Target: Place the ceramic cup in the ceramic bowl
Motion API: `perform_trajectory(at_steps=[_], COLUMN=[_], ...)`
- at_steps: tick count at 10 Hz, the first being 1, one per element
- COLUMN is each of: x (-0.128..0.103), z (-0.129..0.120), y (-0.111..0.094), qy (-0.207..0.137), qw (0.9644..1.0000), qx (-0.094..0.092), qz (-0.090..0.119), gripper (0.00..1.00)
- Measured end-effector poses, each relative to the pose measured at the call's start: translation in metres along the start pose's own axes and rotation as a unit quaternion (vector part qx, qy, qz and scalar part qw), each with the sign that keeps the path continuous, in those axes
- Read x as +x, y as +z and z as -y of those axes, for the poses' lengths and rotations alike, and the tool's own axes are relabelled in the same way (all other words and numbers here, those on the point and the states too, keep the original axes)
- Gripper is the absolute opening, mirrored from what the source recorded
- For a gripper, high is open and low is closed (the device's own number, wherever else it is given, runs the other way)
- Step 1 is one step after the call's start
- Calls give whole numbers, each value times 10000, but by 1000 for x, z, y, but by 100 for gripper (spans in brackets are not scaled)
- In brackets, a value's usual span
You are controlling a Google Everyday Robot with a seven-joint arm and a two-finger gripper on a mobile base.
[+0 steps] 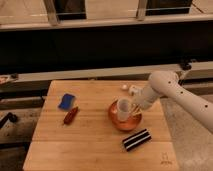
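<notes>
The ceramic cup (123, 109), small, white and glossy, stands upright inside the ceramic bowl (121, 123), a shallow orange-brown bowl on the right half of the wooden table (95, 142). My gripper (133, 111) reaches in from the right at the end of the white arm (172, 92) and sits right against the cup's right side, over the bowl.
A blue sponge (66, 101) and a dark red object (70, 115) lie on the table's left half. A black-and-white striped block (137, 139) lies in front of the bowl. Small white lumps (131, 89) sit near the far edge. A pale ledge runs behind the table.
</notes>
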Motion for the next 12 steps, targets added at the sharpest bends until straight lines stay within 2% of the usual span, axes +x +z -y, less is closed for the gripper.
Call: perform_trajectory(at_steps=[2, 4, 7, 12], x=[1, 2, 3, 2], z=[0, -1, -1, 2], y=[0, -1, -2, -11], qy=[7, 18, 39, 23], qw=[10000, 10000, 9999, 9999], qx=[25, 42, 73, 121], qz=[-9, -24, -64, -98], gripper=[60, 71, 80, 80])
